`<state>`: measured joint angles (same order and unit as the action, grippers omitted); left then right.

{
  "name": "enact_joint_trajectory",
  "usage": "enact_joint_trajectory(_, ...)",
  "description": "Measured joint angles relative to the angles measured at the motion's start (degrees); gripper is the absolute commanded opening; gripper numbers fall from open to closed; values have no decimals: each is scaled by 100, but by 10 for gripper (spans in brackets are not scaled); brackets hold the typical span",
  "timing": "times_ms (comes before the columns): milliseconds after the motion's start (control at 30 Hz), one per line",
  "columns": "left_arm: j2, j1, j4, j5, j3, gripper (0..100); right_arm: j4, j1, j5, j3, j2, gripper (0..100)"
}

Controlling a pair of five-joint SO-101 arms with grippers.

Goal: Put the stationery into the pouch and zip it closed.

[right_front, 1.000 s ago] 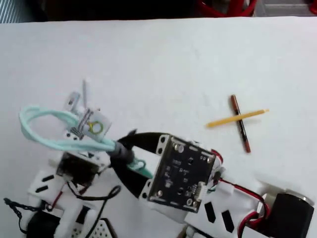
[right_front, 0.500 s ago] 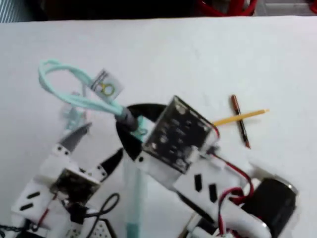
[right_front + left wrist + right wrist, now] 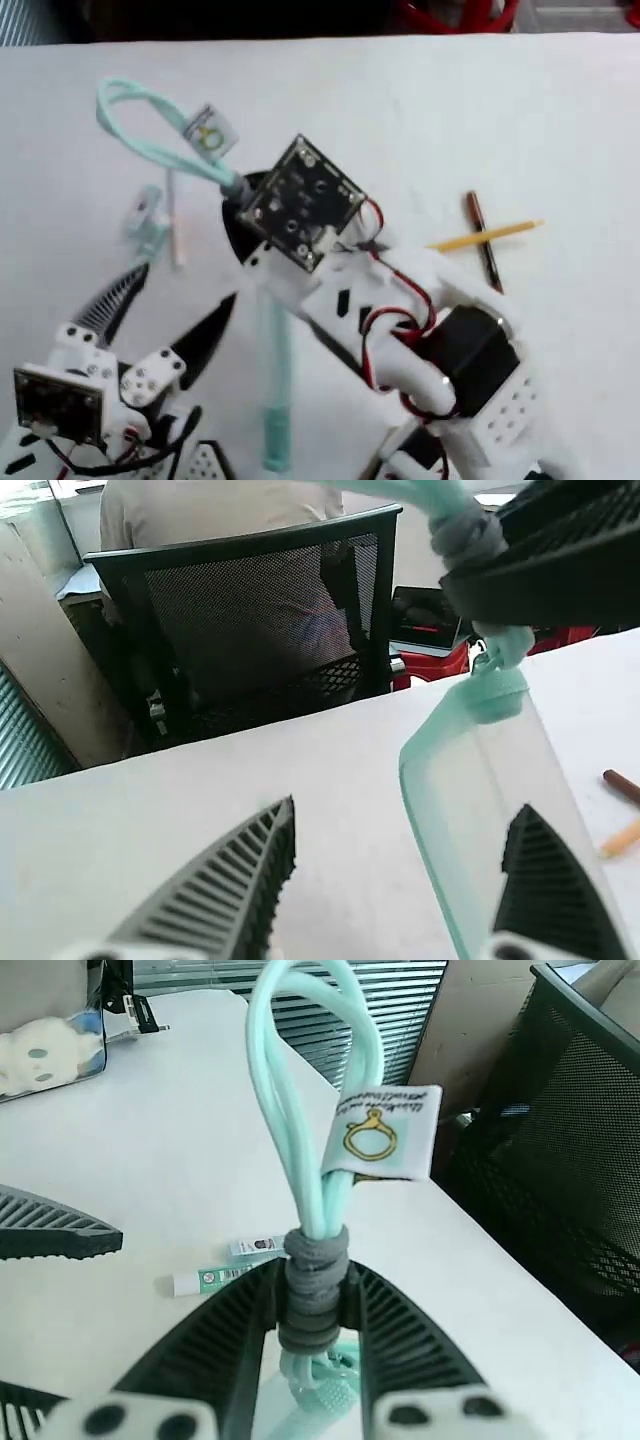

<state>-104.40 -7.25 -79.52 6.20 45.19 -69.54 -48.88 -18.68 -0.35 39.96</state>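
Looking down over the table, I have the right gripper clamped shut on the grey knot at the head of the pouch. The right wrist view confirms it: both jaws of the gripper are pressed against the knot, with no gap at either side.

The pouch is a clear teal sleeve that hangs from the knot and shows edge-on from above as a narrow strip. I cannot tell whether its far end touches the table. The cord loops out of the knot, away from the pouch, and carries a small tag.

The left gripper sits beside the pouch, on the cord's side, with its jaws spread wide and nothing between them. One finger lies just beside the pouch. In the left wrist view the pouch stands behind that finger.

No stationery is inside the pouch. A white tube and a small teal piece lie together near the pouch, on the same side as the left gripper. The pen and pencil lie crossed, touching each other, well apart from the pouch on its opposite side.
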Motion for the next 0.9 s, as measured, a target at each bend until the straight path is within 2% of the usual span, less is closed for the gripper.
enact_joint_trajectory(167, 0, -747, -105, -589, -35, 352, 273, -9, 202, 9, 0, 18)
enact_joint_trajectory(333, 0, -1749, -44, -721, 105, 352, 422, -79, 598, 9, 0, 18)
enact_joint_trajectory(600, 0, -1837, 1240, -721, 1495, 335, 422, -431, 642, 9, 0, 18)
enact_joint_trajectory(733, 0, -1354, 1371, -721, 1591, 335, 422, -431, 651, -26, 35, 18)
enact_joint_trajectory(900, 0, -1600, 1327, -730, 1802, 335, 422, -686, 651, -246, 220, 18)
